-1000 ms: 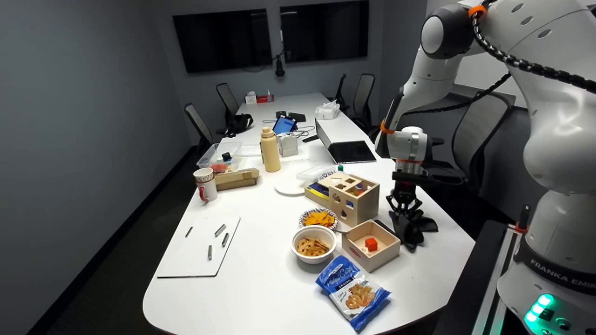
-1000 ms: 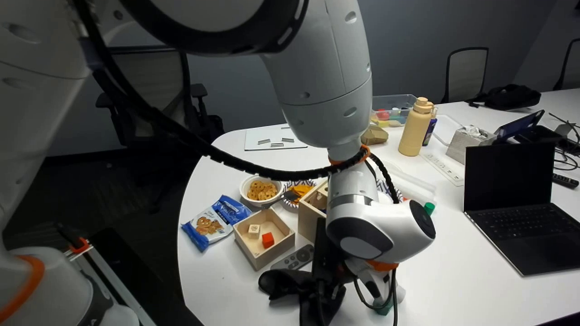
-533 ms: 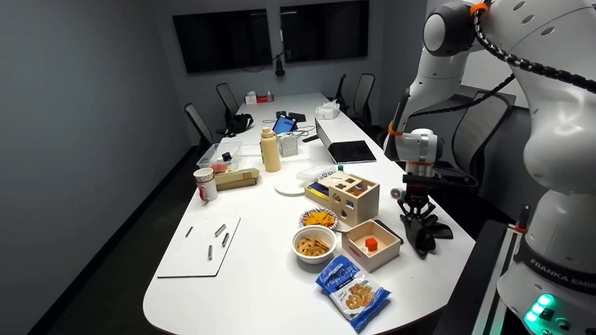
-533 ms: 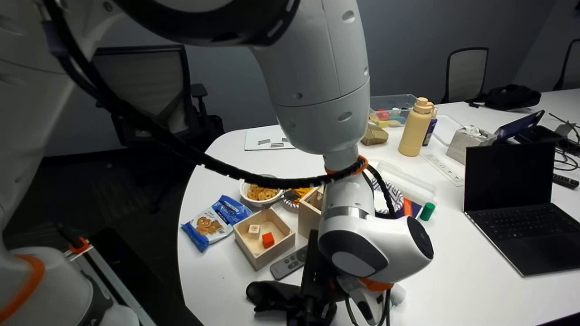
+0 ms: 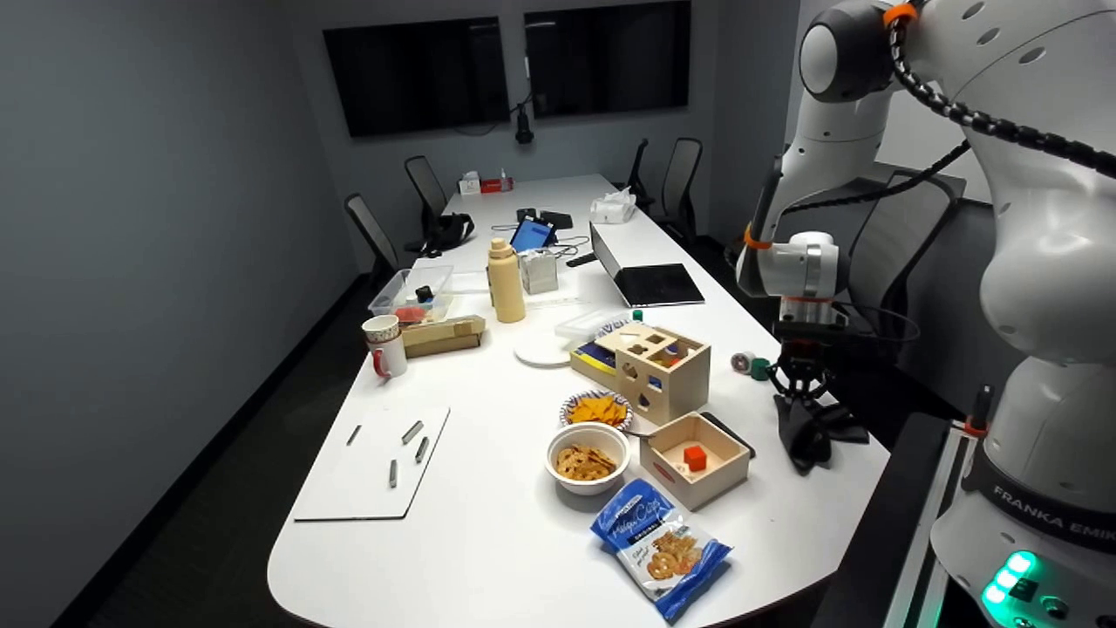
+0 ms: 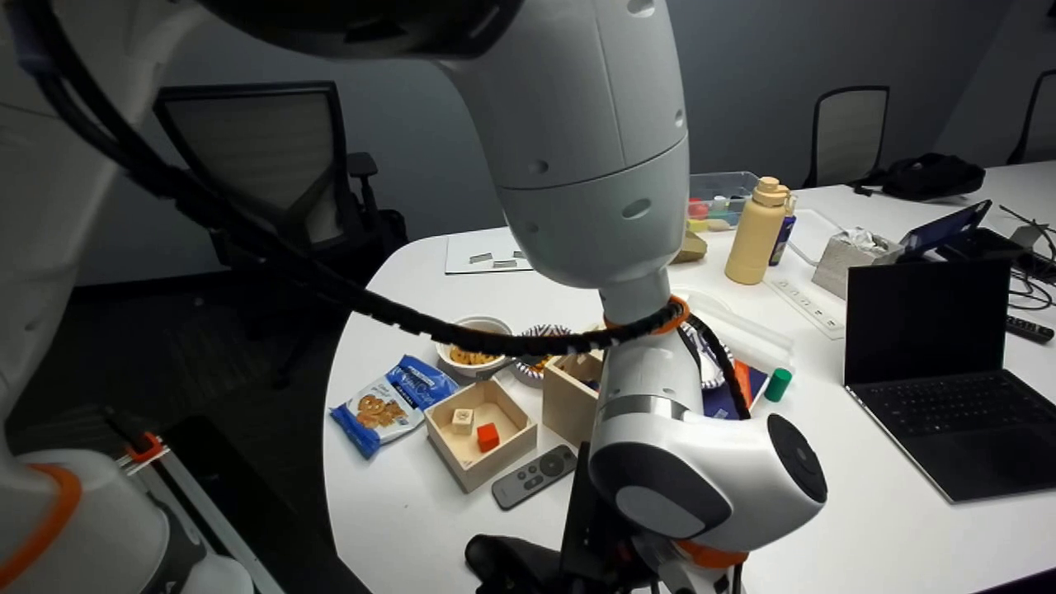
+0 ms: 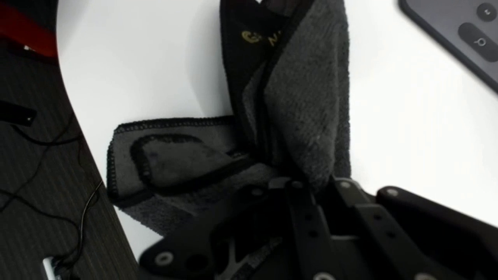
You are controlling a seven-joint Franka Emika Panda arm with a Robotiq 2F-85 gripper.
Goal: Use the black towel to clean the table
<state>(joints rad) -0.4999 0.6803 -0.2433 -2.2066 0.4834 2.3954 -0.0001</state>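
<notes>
Arm (image 5: 1046, 253) bent | hand (image 7: 317, 186) pointing down, clamped on black towel (image 7: 307, 97) | low over table (image 5: 506, 541)

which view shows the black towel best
The wrist view: there the black towel looks largest, with folds, stitched edges and gold lettering showing, though the fingers hide part. In both exterior views it is just a dark shape; in an exterior view the black towel is cut off at the bottom.
</notes>
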